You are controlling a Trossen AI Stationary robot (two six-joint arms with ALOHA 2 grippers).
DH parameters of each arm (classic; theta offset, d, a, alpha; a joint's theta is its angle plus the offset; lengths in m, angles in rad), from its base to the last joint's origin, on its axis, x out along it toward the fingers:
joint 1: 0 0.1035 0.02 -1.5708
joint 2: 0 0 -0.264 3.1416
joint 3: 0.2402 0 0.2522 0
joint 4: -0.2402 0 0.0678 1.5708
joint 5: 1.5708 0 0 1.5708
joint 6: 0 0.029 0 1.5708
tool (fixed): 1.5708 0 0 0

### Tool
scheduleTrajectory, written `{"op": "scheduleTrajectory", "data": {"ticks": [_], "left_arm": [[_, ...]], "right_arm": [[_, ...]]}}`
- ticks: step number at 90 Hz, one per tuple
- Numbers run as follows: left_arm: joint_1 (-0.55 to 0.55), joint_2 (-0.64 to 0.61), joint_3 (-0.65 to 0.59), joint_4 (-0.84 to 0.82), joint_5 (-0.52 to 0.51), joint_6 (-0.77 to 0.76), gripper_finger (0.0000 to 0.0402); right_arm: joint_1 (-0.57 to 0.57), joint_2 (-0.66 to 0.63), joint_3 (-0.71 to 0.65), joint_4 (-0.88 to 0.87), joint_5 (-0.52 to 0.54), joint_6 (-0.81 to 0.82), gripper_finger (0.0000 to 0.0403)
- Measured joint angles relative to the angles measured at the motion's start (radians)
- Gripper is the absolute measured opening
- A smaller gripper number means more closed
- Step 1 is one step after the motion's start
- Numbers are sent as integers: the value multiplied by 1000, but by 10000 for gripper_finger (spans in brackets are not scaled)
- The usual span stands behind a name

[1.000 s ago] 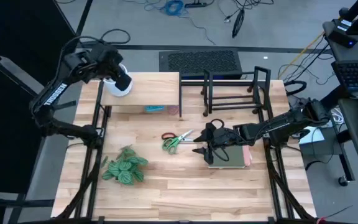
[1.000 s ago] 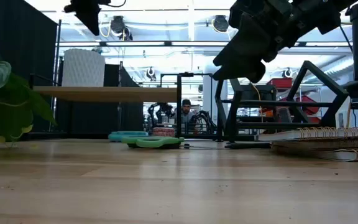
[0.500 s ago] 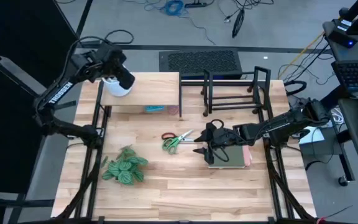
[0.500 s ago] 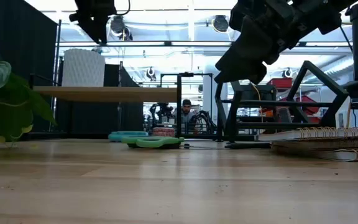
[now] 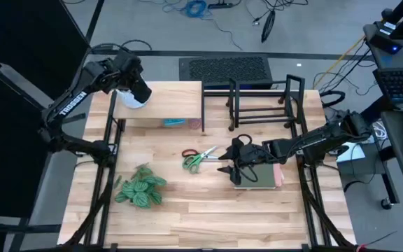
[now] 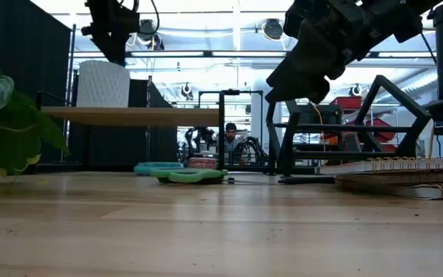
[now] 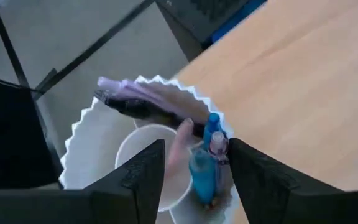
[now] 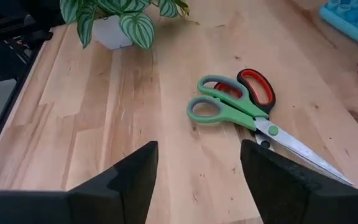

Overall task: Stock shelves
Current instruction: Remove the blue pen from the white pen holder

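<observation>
Your left gripper (image 5: 137, 89) has shifted over the last second: it has drifted from the outer side of the white fluted cup (image 7: 104, 134) to sit directly above it, fingers spread and holding nothing. That reads as an approach to the cup, which stands on the pale-wood riser shelf (image 5: 170, 105), at its outer end.

Inside the cup you can see a blue marker (image 7: 207, 155), a dark pen with a lilac end (image 7: 148, 106) and an inner white ring; anything deeper is hidden.

Your right gripper (image 5: 238, 162) hasn't budged, hanging open and empty over the spiral notebooks (image 5: 268, 175), near 2 pairs of scissors (image 8: 241, 109).

The black wire rack (image 5: 257, 101) beside the riser holds nothing visible. A teal tray (image 5: 174, 122) lies under the riser's front edge, and the potted plant (image 5: 140, 187) waits near the table's front.
</observation>
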Motion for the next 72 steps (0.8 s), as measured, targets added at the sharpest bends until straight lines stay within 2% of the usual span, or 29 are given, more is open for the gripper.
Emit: {"op": "scheduleTrajectory", "data": {"ticks": [29, 57, 72], "left_arm": [[0, -10, -12, 38, 35, 4, 157], [0, -15, -12, 19, 35, 3, 56], [-1, -32, -12, 11, 44, 4, 31]], "right_arm": [[0, 0, 0, 1, 0, 1, 212], [0, 0, 0, 0, 0, 1, 212], [0, 0, 0, 1, 0, 1, 212]]}}
